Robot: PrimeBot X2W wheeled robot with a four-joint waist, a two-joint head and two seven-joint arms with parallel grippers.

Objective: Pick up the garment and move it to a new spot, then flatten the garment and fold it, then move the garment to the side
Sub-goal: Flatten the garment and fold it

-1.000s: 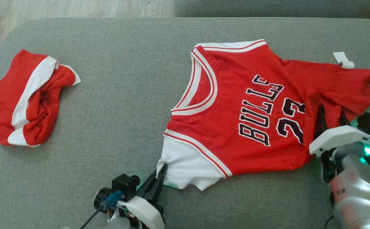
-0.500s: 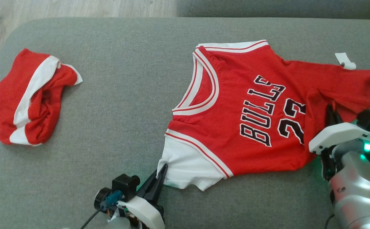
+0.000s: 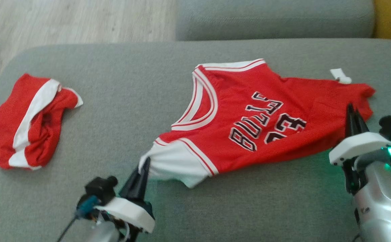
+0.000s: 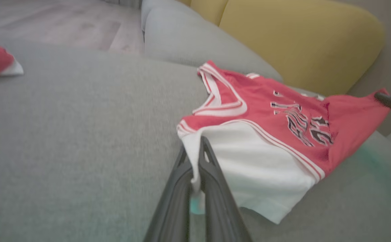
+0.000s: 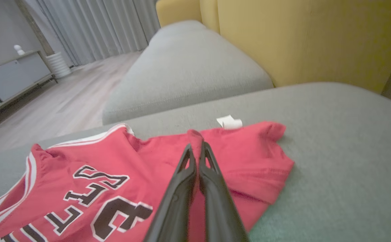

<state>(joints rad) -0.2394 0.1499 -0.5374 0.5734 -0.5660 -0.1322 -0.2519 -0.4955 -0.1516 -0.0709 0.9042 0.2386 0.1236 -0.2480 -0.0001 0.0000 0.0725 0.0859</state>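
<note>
Right gripper (image 3: pixel 353 114) just snapped shut on red hem fold; left gripper (image 3: pixel 144 168) pinching white corner.
Bulls jersey (image 3: pixel 249 114) now spans between my two grippers, near edge lifting off the grey sofa cushion (image 3: pixel 114 101), so pick-up is go. Thin limp knit, sags mid-span; white tag (image 3: pixel 340 75) just beyond right tips.

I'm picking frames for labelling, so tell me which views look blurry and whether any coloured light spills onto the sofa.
Head view: soft all over, jersey lettering smeared, green glow on the sofa along the jersey's near edge. Left wrist view: blurriest, with a green tint on the sofa at right. Right wrist view: sharpest, lettering readable.
</note>
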